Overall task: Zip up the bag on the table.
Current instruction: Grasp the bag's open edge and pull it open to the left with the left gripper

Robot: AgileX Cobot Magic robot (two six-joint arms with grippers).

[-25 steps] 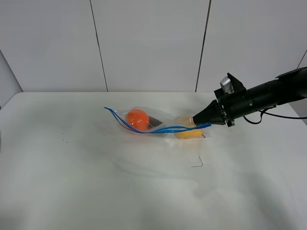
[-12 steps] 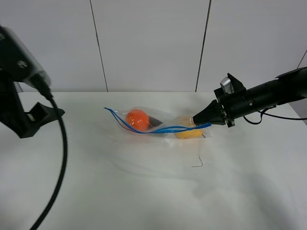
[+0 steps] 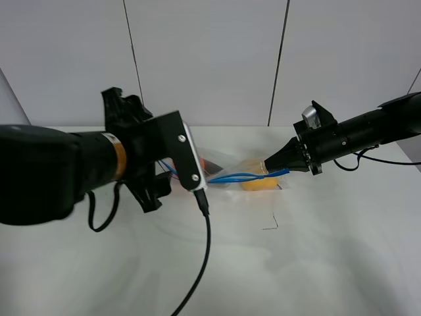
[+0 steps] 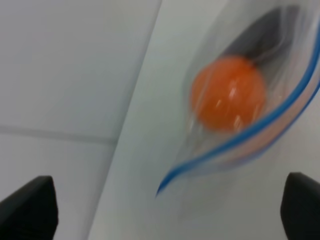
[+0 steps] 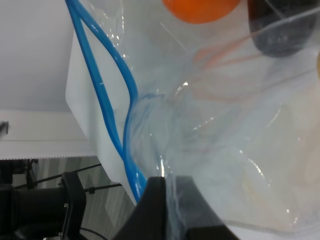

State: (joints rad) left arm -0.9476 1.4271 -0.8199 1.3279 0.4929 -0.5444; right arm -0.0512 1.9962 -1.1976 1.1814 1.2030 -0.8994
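The bag lies at the back middle of the table. It is clear plastic with a blue zipper strip and holds a yellow piece of produce. My right gripper is shut on the right end of the strip. In the right wrist view its fingers pinch the plastic edge, and the two strip halves stand apart. My left arm hangs over the bag's left part and hides it. In the left wrist view the left gripper is open above the orange ball, a dark purple piece and the strip's left end.
A small dark mark lies on the tabletop in front of the bag. A black cable hangs from my left arm over the table's middle. A white panelled wall stands behind the table's far edge.
My left arm has swung in from the left edge to above the bag's left part and now hides the orange ball in the high view. The right gripper and the bag have not moved.
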